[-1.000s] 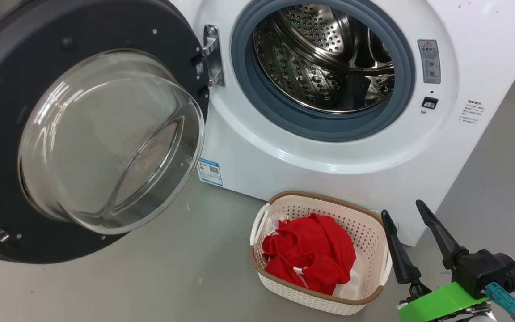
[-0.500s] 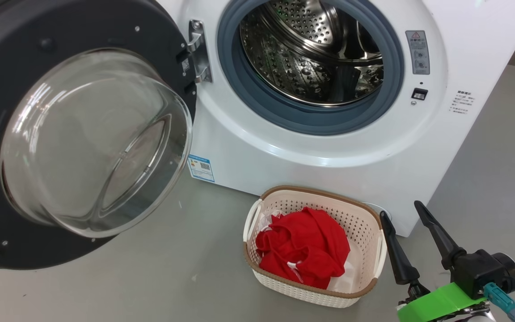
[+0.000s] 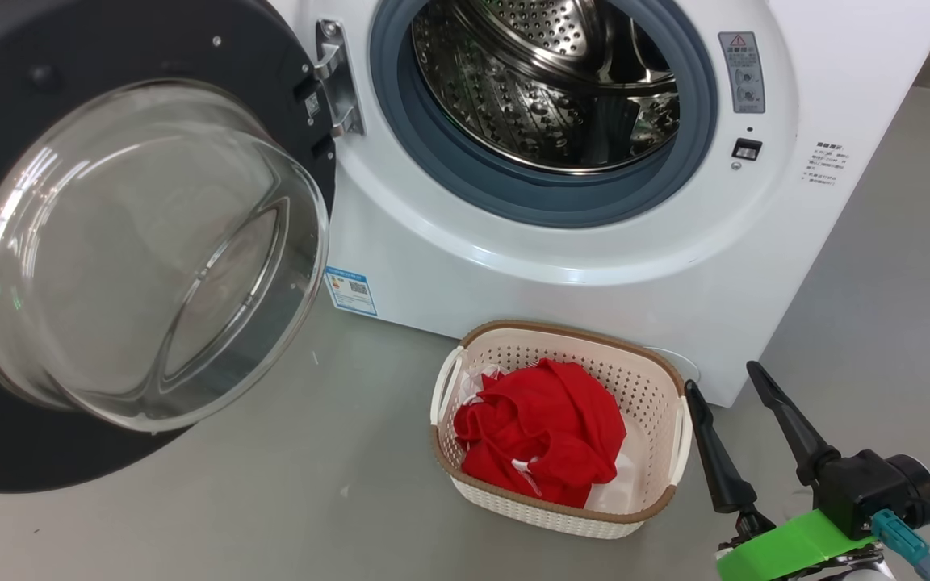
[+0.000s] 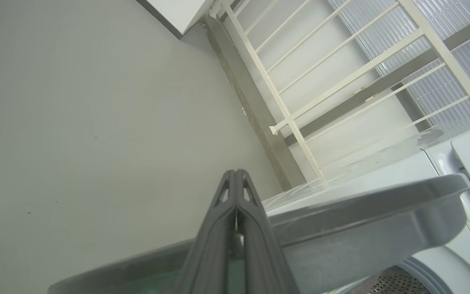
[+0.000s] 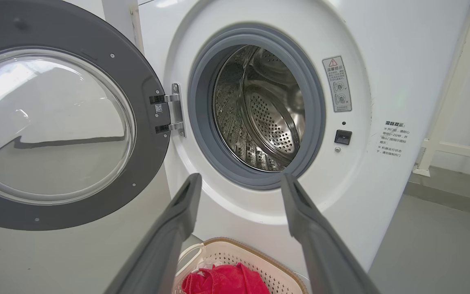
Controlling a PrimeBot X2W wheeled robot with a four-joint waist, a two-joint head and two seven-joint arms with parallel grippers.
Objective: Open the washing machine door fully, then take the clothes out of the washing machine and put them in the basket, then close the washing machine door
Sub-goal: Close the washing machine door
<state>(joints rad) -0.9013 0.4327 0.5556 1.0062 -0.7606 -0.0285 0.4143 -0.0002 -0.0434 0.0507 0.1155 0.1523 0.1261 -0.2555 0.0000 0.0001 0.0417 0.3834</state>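
Observation:
The washing machine (image 3: 594,266) stands with its steel drum (image 3: 546,89) showing bare metal. The washing machine door (image 3: 110,48) hangs open to the left, its glass bowl (image 3: 142,250) bulging toward me. On the floor in front sits the basket (image 3: 562,335), holding the red clothes (image 3: 542,440) over a whitish cloth (image 3: 618,484). My right gripper (image 3: 721,378) is open just right of the basket, holding nothing. In the right wrist view the right gripper (image 5: 240,178) points at the drum (image 5: 267,118), above the basket (image 5: 255,249). My left gripper (image 4: 235,173) is shut and empty beside the door's grey edge (image 4: 382,212).
Grey floor (image 3: 271,500) stretches left of the basket under the open door. A white railing (image 4: 300,81) stands along the wall beyond the door. A white frame (image 5: 443,122) stands to the right of the machine. The latch slot (image 3: 746,149) sits right of the drum opening.
The head camera has moved, so machine, door and basket slide up and left in the picture. The door, the basket and the right gripper themselves have not visibly moved.

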